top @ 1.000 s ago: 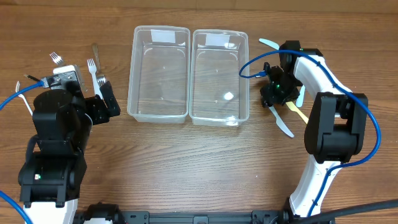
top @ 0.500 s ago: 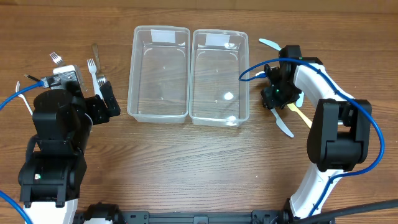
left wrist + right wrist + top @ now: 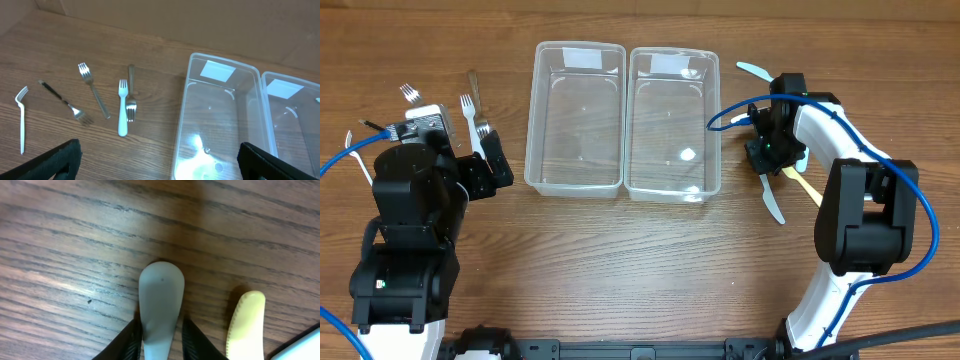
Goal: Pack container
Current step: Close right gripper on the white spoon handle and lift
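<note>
The right jaws are closed on a pale utensil (image 3: 161, 295). In the wrist view its two black fingers (image 3: 127, 342) press against the utensil's sides, and its rounded end sticks out past them, low over the wooden counter (image 3: 65, 240). I cannot tell whether that end touches the wood. From overhead the same utensil (image 3: 773, 200) runs from the jaws toward the robot. Just beside it on the outer side lies a yellow utensil (image 3: 245, 325), apart from it. A blue utensil (image 3: 752, 71) lies on the far side of the right arm, near the far corner of the right tub (image 3: 670, 130). A blue cable (image 3: 725, 105) loops from the arm toward that tub's wall.

The right tub and the left tub (image 3: 575, 130) stand side by side at the middle of the counter, with their long walls touching. Both are clear and have nothing in them.

The left jaws are wide open and hold nothing. Their fingers (image 3: 60, 160) sit at the two lower corners of the wrist view, above the counter just left of the left tub. Beyond them five forks (image 3: 94, 90) lie scattered on the wood. One white fork (image 3: 21, 117) is farthest left and well apart from the tubs. Another white one (image 3: 122, 107) lies nearer the left tub, touching a metal fork.
</note>
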Robot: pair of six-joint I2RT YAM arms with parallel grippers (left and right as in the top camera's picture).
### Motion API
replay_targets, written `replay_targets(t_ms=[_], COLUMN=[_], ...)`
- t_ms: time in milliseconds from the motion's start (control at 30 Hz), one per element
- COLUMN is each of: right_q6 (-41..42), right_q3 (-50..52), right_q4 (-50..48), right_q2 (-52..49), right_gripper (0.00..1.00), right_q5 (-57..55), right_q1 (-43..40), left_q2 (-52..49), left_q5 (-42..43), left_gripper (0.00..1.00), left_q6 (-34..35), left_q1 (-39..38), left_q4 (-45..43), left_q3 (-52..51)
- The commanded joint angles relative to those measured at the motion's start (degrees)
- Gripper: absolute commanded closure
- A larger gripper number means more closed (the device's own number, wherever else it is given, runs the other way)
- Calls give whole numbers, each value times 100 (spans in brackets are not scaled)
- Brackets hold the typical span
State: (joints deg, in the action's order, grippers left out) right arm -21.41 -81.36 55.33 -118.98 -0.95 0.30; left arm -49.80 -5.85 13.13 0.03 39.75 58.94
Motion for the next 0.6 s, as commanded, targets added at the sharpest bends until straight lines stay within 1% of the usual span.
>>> replay_targets(t_ms=[0,100,200,267,333,433,533,567], right_q6=[39,39,42,42,42,42,42,42], right_q3=[422,422,422,422,422,422,420,417], right_q4=[107,107,105,105,92,87,87,85], right_q2=[-494,-494,-494,-494,-494,-494,-494,-494], right_gripper=[74,75,80,80,84,85,93,93], right_q5=[267,267,267,267,269,267,267,267], right_q1=[2,2,2,2,2,2,2,2], left_q2=[-2,0,0,0,0,0,0,-2], left_q5=[-11,-11,-13,-11,-11,-11,-11,-13], left_gripper=[0,0,0,0,0,0,0,0], left_q6=[-133,-133,-133,-133,-133,-133,-133,-133], left_q1=[35,35,35,35,35,35,35,35], left_q4=[-20,-20,-20,-20,-20,-20,-20,-20], left_q3=[140,140,140,140,140,140,140,140])
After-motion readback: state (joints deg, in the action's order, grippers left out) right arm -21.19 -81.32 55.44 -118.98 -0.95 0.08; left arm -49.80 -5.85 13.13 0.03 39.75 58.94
